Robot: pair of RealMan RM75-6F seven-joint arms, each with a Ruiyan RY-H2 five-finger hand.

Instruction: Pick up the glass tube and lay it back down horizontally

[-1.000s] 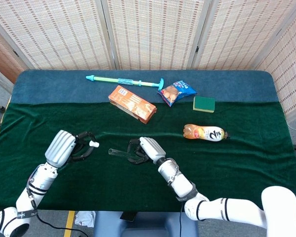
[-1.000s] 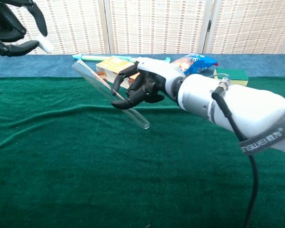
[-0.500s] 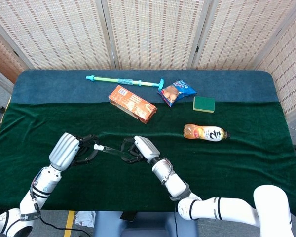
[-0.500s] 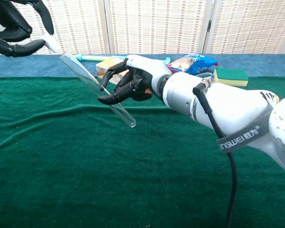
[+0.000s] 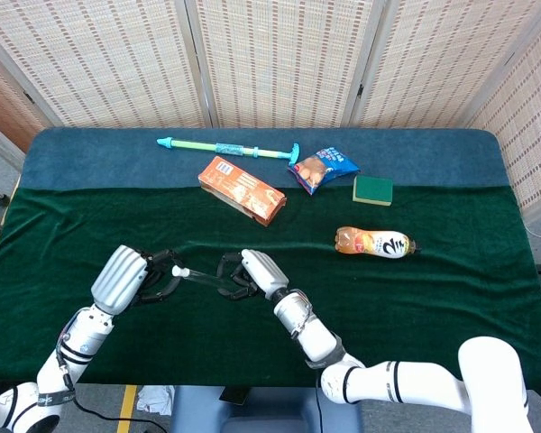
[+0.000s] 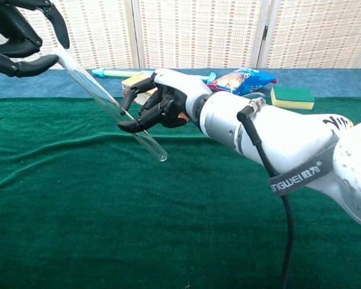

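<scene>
Right hand point(image 6: 159, 105): dark fingers point(image 6: 132, 124) curled round the glass tube point(image 6: 117, 112), gripping it mid-length, palm down, forearm reaching in from the right. Glass tube: lifted clear of the green cloth point(image 6: 108, 229), tilted, upper end at the left hand point(image 6: 18, 36). Left hand: fingers point(image 6: 21, 65) partly apart about the tube's end; whether they grip it cannot be told. Orange box point(image 5: 242, 189) beyond.

1 glass tube point(image 5: 201, 279), 1 box point(image 5: 242, 190), 1 bottle point(image 5: 373, 243), 1 sponge point(image 5: 372, 189), 1 snack bag point(image 5: 320, 168), 1 water squirter point(image 5: 230, 149), 2 hands: left point(image 5: 133, 278), right point(image 5: 251, 273)
</scene>
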